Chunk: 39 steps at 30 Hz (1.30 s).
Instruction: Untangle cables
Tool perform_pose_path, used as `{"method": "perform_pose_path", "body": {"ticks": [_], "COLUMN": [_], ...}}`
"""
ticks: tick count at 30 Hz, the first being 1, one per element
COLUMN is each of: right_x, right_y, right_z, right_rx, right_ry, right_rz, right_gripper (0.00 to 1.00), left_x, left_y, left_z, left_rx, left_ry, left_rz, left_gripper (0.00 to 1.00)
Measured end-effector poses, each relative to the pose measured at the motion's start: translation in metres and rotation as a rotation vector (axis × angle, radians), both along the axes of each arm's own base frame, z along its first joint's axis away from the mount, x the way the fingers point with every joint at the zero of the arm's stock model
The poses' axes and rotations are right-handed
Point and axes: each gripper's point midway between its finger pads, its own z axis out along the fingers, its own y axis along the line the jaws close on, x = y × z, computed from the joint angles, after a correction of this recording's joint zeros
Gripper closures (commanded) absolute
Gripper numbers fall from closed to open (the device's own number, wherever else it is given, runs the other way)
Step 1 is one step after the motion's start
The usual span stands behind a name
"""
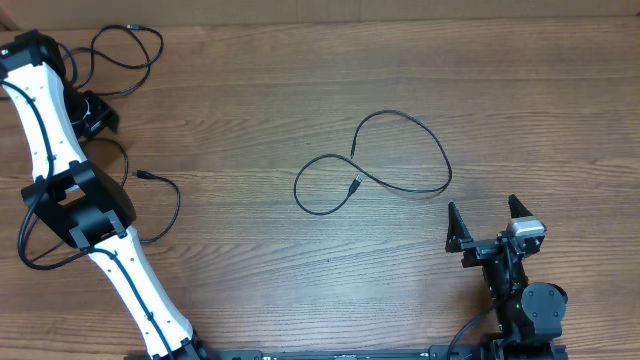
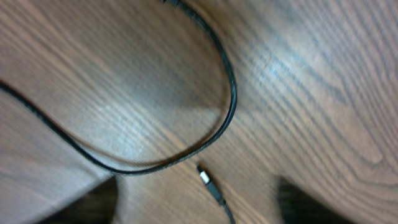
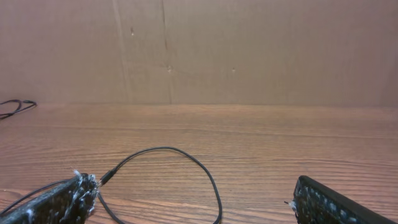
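Observation:
Three thin black cables lie apart on the wooden table. One cable [image 1: 385,165] forms a crossed double loop at the middle; part of it shows in the right wrist view [image 3: 186,158]. A second cable [image 1: 128,55] is coiled at the far left. A third cable [image 1: 170,200] with a small plug end lies beside the left arm. My left gripper [image 1: 95,115] is open at the far left; in the left wrist view [image 2: 196,194] a cable curve [image 2: 227,106] and a plug end [image 2: 207,179] lie on the table below it. My right gripper [image 1: 482,208] is open and empty, to the right of the middle cable [image 3: 193,190].
The white left arm [image 1: 60,140] reaches along the table's left side with its own thicker black wires [image 1: 30,245] on top of it. A brown cardboard wall [image 3: 199,50] stands along the table's far edge. Bare wood [image 1: 250,270] lies between the arms.

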Motion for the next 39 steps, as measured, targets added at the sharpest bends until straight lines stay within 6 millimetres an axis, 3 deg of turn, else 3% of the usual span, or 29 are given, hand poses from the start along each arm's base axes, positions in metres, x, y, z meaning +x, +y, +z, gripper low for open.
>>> {"method": "perform_pose_path", "body": {"ticks": [5, 11, 18, 21, 26, 28, 31, 33, 35, 39], "right_x": [0.000, 0.000, 0.000, 0.000, 0.000, 0.000, 0.000, 0.000, 0.000, 0.000], "right_y": [0.000, 0.000, 0.000, 0.000, 0.000, 0.000, 0.000, 0.000, 0.000, 0.000], "right_z": [0.000, 0.000, 0.000, 0.000, 0.000, 0.000, 0.000, 0.000, 0.000, 0.000], "right_rx": [0.000, 0.000, 0.000, -0.001, 0.000, 0.000, 0.000, 0.000, -0.001, 0.000], "right_ry": [0.001, 0.001, 0.000, 0.000, 0.000, 0.001, 0.001, 0.001, 0.000, 0.000], "right_rz": [0.000, 0.000, 0.000, 0.000, 0.001, 0.000, 0.001, 0.000, 0.000, 0.001], "right_gripper": [0.00, 0.00, 0.00, 0.00, 0.00, 0.00, 0.00, 0.00, 0.00, 0.00], "left_x": [-0.009, 0.007, 0.007, -0.002, -0.037, -0.056, -0.080, -0.092, -0.099, -0.104], "left_y": [-0.010, -0.041, -0.040, -0.026, -0.005, -0.004, -0.009, -0.014, -0.014, -0.006], "left_z": [0.001, 0.006, 0.015, 0.047, 0.133, 0.164, 0.190, 0.191, 0.179, 0.129], "left_rx": [-0.054, -0.248, -0.284, -0.235, -0.045, 0.016, 0.061, 0.059, 0.045, 0.001], "left_ry": [0.030, -0.079, -0.122, -0.169, -0.267, -0.297, -0.317, -0.296, -0.251, -0.148], "left_rz": [0.007, -0.103, -0.088, -0.068, -0.032, 0.016, 0.099, 0.148, 0.188, 0.260], "left_gripper": [0.01, 0.00, 0.00, 0.00, 0.00, 0.00, 0.00, 0.00, 0.00, 0.00]}}
